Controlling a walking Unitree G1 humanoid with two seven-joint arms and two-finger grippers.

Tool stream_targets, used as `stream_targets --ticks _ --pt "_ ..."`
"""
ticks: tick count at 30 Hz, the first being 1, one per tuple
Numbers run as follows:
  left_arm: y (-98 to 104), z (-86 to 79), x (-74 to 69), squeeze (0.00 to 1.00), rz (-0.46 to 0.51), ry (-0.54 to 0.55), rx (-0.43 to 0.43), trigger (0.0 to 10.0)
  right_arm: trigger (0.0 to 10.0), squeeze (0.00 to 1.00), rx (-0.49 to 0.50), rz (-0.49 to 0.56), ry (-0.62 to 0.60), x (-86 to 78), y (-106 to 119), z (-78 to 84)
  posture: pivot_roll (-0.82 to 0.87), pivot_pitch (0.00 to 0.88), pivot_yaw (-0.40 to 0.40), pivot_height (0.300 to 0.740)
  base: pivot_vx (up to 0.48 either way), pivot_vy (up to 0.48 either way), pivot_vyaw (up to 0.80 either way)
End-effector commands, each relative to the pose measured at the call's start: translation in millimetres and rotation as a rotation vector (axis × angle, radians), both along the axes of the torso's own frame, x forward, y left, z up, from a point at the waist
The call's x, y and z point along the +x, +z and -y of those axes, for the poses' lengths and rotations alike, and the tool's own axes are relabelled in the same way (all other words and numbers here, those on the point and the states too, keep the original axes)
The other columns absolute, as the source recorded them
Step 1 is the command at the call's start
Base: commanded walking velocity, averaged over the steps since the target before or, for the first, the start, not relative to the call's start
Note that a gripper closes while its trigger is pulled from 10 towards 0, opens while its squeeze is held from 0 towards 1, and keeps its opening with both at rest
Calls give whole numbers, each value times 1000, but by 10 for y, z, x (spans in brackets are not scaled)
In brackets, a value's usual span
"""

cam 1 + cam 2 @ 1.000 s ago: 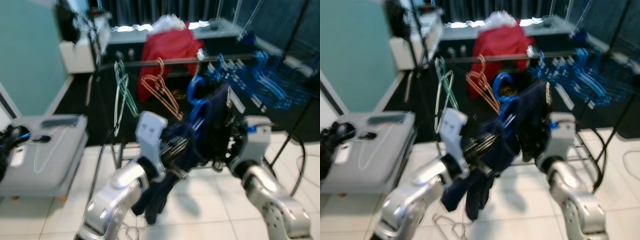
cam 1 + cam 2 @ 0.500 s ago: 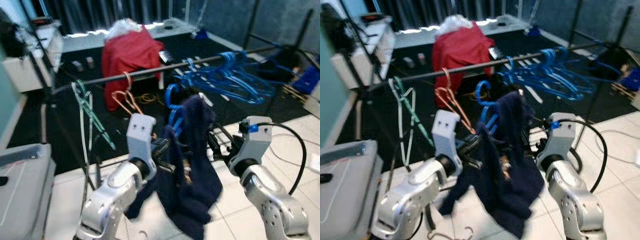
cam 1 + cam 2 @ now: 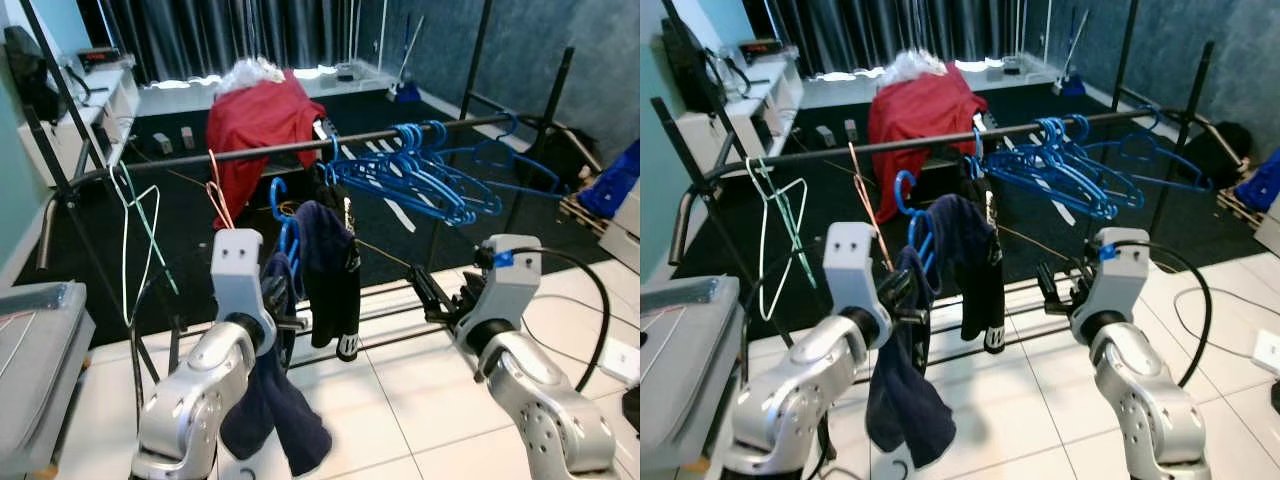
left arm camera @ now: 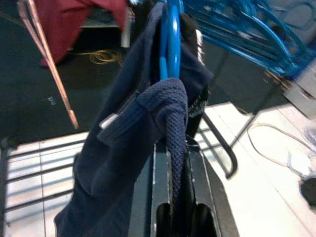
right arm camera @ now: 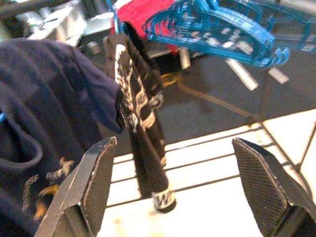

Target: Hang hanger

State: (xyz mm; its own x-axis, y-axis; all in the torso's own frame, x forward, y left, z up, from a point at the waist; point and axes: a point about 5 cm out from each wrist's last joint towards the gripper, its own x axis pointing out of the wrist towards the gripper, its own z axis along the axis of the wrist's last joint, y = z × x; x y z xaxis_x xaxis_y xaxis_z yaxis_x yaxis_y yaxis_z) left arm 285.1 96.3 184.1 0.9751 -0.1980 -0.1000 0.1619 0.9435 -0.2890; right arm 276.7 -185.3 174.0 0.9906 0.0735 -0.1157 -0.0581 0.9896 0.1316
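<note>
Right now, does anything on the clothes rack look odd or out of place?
Yes. The navy garment sits crookedly on its blue hanger: it is bunched to one side and trails low. The hanger's hook is below the rail, not on it. The left gripper pinches the fabric.

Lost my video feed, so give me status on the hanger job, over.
Left gripper shut on blue hanger carrying navy garment, below the rail. Right gripper open, holding nothing. Blue hangers crowd the rail's right.

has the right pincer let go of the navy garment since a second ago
Yes. The right pincer now stands open, apart from the dark navy fabric garment on the blue plastic hanger, right of it below the black metal rail.
</note>
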Motion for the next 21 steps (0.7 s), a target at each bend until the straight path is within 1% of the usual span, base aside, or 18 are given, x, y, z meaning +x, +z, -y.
stream_targets --ticks 1,2,3,5,7,9,10,12,16,21 --pt "35 123 0 0 3 -12 -91 10000 10000 0 1 0 8 1 4 -16 -159 0 32 740 0 0 0" --pt "35 123 0 0 3 -12 -91 10000 10000 0 1 0 8 1 4 -16 -159 0 32 740 0 0 0" --pt "45 79 36 0 6 13 -95 10000 10000 0 1 0 9 2 3 -17 -160 0 34 740 0 0 0" --pt "45 79 36 0 6 13 -95 10000 10000 0 1 0 9 2 3 -17 -160 0 34 740 0 0 0" --pt "36 2 112 0 2 41 -92 10000 10000 0 -2 -1 11 0 0 -18 -165 0 33 740 480 0 0" --pt "36 2 112 0 2 41 -92 10000 10000 0 -2 -1 11 0 0 -18 -165 0 33 740 480 0 0" --pt "34 -23 146 0 -1 52 -88 10000 10000 0 -6 -1 15 -1 0 -19 -166 0 33 740 480 0 0" --pt "32 -31 169 0 -3 55 -80 10000 10000 0 -9 -2 18 -2 -1 -19 -167 0 32 740 480 0 0" --pt "30 -33 184 0 -6 59 -75 10000 10000 0 -12 -2 20 -2 -1 -20 -167 0 32 740 480 0 0" --pt "10 -81 209 0 -18 104 -34 10000 10000 0 -15 -3 24 -2 -4 -25 -173 0 35 740 480 0 0"
